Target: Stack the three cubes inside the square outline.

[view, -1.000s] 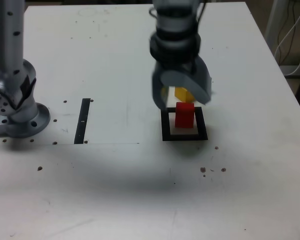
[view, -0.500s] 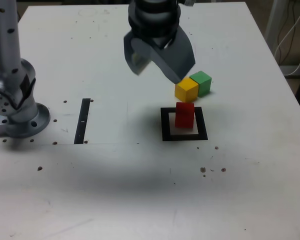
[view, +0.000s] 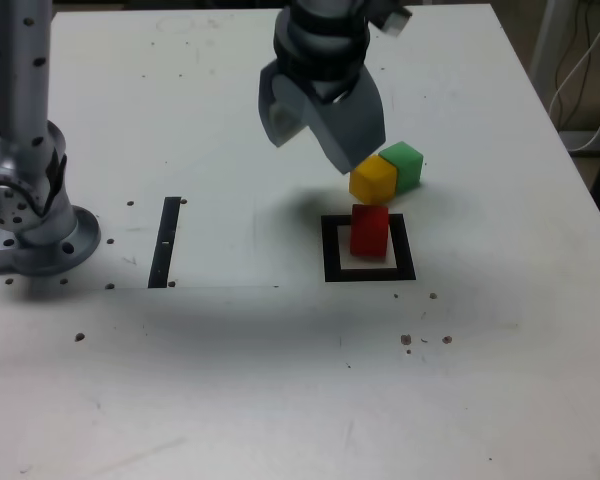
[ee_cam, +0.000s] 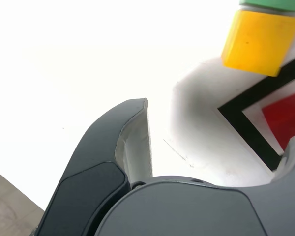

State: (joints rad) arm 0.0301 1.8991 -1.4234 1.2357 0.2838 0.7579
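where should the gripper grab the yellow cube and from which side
Take the yellow cube from straight above, with the open gripper closing on its two free side faces. The green cube sits tight against its far right side in the exterior view, so turn the jaws to straddle the other pair of faces, probably clear of the red cube.

Arm: silver-grey metal with small dark screw holes.
Gripper (view: 315, 135): dark grey curved jaws, pale inside.
Above the jaws: black ribbed ring.
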